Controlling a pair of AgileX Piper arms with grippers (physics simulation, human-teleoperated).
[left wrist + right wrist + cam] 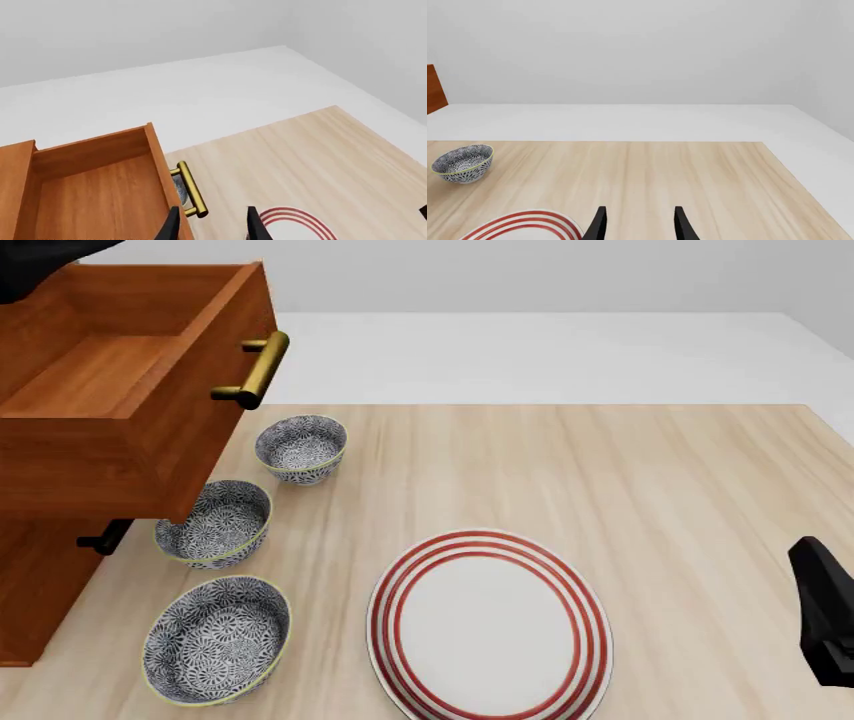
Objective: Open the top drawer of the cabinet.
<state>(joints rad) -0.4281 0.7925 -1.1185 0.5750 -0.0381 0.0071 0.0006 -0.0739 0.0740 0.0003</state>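
While the top drawer [127, 380] stands pulled well out of the cabinet [34, 590] at the bench's [641, 480] left edge, its brass handle [256, 370] juts above three patterned bowls [220, 638]. Just beside that handle in its wrist view, the left hand [212, 222] is spread open and holds nothing. Also open and holding nothing, the right hand [639, 222] hovers near a red-ringed plate [489, 625].

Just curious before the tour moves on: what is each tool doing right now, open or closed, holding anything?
Left tool: open, holding nothing, beside the drawer handle.
Right tool: open, holding nothing, above the table.
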